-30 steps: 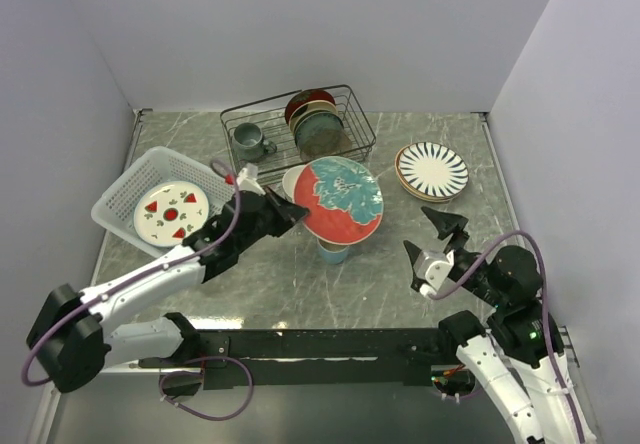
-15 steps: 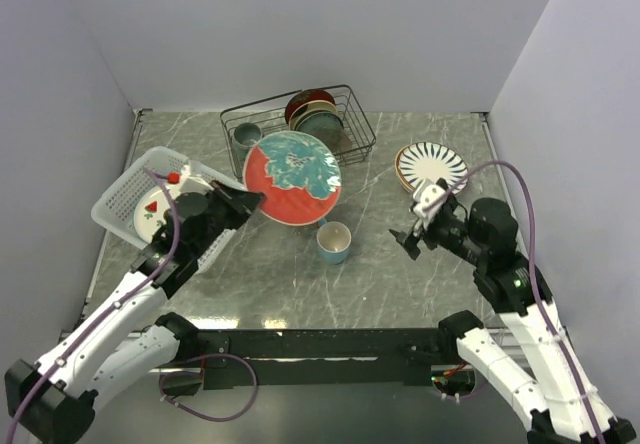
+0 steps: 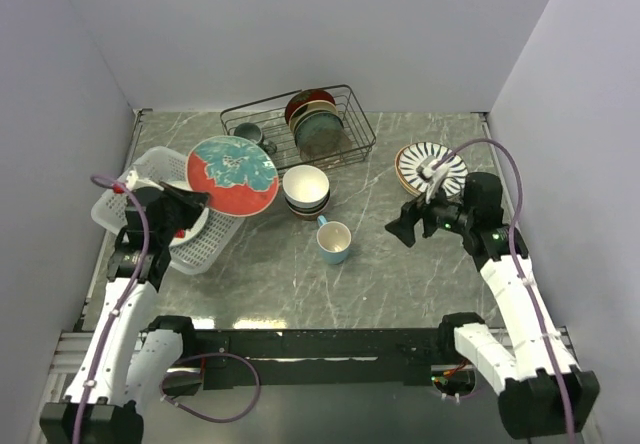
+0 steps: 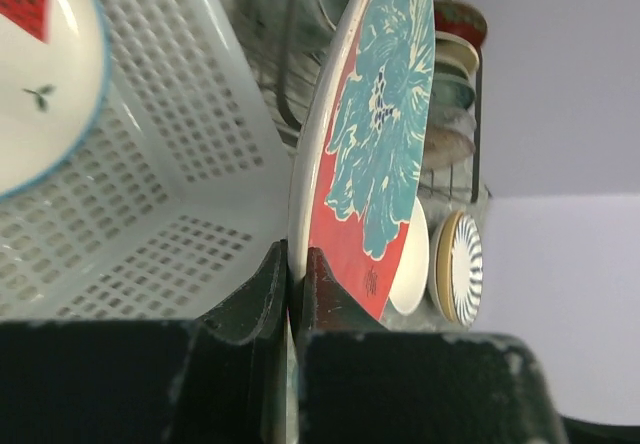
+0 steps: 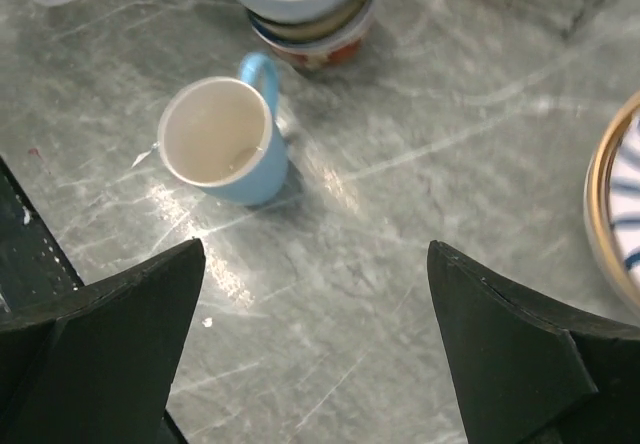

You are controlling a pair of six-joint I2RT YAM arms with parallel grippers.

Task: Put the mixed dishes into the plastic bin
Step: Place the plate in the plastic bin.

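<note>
Swinging left, the left gripper (image 3: 192, 204) carries the floral plate (image 3: 232, 175) off the middle of the tabletop (image 3: 400, 284) and out to the bin (image 3: 212, 236). A second ago that plate hung over the mug (image 3: 334, 241) and hid the bowls (image 3: 306, 190); now the stack of bowls is uncovered and the plate hangs over the bin's right side. The wrist view shows the gripper shut tight on the plate's lower rim (image 4: 370, 154), fingers (image 4: 262, 282) pinching either face, with the plate standing almost on edge straight ahead. The bin's lattice wall (image 4: 170, 164) lies just to the gripper's left, and a watermelon plate (image 4: 30, 84) already lies in the bin, further left. So the carry looks nearly done: my read is that what remains is to tip the plate flat over the bin and let go.

Over on the other side, the right gripper (image 3: 408, 228) comes down a little and turns toward the centre. It is spread wide and holds nothing. The mug (image 5: 225, 152) stands upright ahead of it and to its left, well clear of both fingers, and the striped plate (image 3: 432, 167) sits off to its right. It looks lined up to take the mug next.
</note>
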